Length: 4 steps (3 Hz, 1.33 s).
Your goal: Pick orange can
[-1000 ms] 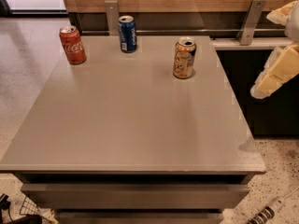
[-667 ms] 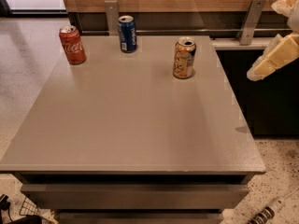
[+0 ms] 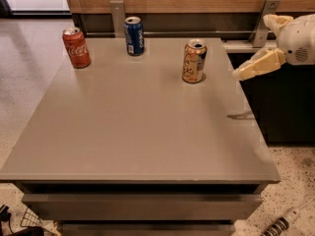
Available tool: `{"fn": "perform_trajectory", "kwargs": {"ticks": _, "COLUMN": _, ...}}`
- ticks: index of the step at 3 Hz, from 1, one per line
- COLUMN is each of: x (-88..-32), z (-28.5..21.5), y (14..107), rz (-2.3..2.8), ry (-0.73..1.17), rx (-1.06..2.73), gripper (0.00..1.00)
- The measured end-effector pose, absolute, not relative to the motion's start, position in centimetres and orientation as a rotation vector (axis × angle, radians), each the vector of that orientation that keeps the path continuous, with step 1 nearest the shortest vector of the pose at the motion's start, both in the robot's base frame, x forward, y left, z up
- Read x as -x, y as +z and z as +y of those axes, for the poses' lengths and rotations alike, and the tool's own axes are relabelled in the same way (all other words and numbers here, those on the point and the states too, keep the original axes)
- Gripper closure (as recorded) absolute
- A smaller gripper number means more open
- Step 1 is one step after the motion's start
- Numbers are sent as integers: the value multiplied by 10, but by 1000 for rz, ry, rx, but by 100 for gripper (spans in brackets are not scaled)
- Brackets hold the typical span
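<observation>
Three cans stood upright on the grey table, all in its far half. The claw hung in the air off the table's right edge, just past the far corner, and touched nothing. It was spread wide open. The orange can was the nearest can to the claw, out to its side across a strip of bare tabletop, at about the same depth on the table and well apart from it. The blue can stood beyond the orange can from the claw and a little nearer the back wall. The red Coca-Cola can was farthest from the claw, by the opposite edge. Judgement: the claw sat on the side closest to its target, so a sideways reach could meet the orange can without crossing either of the others. The open gaps between the cans left room for that. The can's upright stance and free sides suited a side pinch around its body. The claw cast a faint shadow on the tabletop below it, which suggests it was held clear above the surface.
</observation>
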State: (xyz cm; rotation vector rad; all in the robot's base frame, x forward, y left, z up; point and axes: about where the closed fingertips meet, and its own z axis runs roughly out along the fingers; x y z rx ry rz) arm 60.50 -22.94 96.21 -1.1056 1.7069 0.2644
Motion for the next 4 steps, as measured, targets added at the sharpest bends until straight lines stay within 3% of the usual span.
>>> {"fn": "perform_trajectory", "kwargs": {"ticks": 2, "x": -621, "z": -211, "y": 931, "rz": 1602, "ry": 439, "rx": 957, "gripper": 0}}
{"fn": "perform_trajectory", "kwargs": {"ticks": 4, "x": -623, "z": -208, "y": 929, "rz": 1598, "ry": 455, "rx": 949, "gripper": 0}}
